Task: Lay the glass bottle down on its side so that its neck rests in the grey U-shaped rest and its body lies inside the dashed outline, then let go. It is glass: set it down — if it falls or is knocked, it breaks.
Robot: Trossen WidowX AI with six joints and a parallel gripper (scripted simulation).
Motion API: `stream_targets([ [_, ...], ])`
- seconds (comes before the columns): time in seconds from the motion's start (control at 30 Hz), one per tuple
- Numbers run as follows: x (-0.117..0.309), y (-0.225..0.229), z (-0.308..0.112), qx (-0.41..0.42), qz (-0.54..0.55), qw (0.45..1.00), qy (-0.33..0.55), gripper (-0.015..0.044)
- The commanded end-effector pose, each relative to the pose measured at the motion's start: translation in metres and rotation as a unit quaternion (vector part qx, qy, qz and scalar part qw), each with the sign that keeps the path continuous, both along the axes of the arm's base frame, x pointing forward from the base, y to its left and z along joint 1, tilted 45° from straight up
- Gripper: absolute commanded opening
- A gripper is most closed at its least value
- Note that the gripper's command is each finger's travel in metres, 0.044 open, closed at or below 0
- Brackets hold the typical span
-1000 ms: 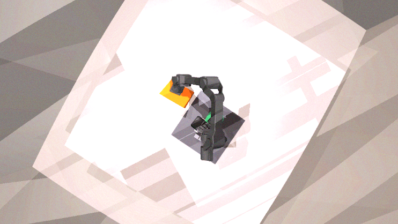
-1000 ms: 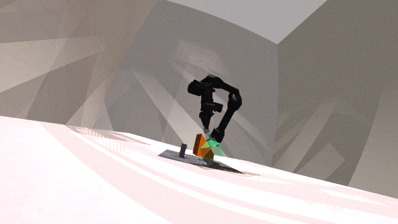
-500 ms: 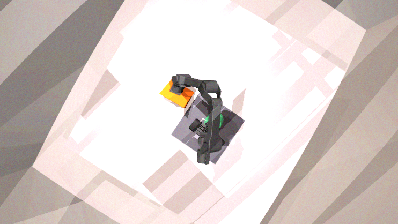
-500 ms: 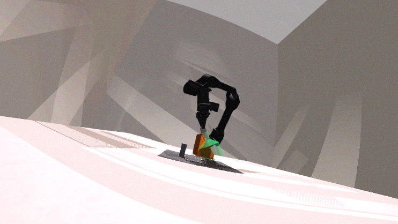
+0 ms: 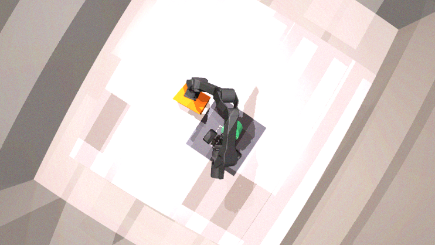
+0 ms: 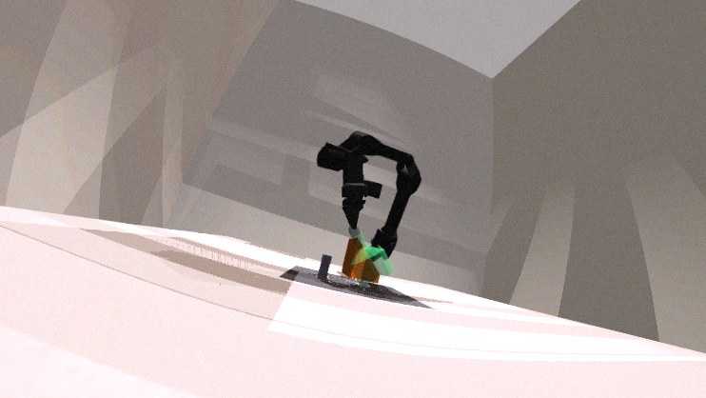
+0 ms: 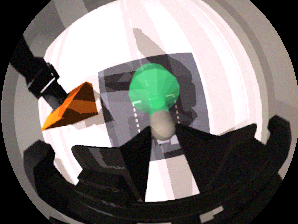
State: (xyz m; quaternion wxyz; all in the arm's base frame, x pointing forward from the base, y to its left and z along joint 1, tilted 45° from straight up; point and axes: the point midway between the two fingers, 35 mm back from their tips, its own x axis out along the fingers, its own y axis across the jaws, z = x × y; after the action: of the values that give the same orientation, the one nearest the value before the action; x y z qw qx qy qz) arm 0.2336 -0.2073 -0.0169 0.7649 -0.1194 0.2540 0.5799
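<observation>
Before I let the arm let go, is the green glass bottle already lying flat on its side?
No, the bottle hangs tilted, neck up.

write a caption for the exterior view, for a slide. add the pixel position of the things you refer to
Gripper (image 6: 353, 228) holding the green glass bottle (image 6: 378, 259) by its neck, tilted above the dark mat (image 6: 409, 299)
</observation>
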Motion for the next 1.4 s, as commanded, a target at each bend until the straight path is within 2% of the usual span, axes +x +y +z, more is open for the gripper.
stream_targets([
  [0.0, -0.001, -0.003, -0.009, -0.003, 0.002, 1.000, -0.001, 0.0117],
  [1.37, -0.006, -0.014, -0.061, 0.013, -0.017, 1.000, 0.007, 0.0117],
])
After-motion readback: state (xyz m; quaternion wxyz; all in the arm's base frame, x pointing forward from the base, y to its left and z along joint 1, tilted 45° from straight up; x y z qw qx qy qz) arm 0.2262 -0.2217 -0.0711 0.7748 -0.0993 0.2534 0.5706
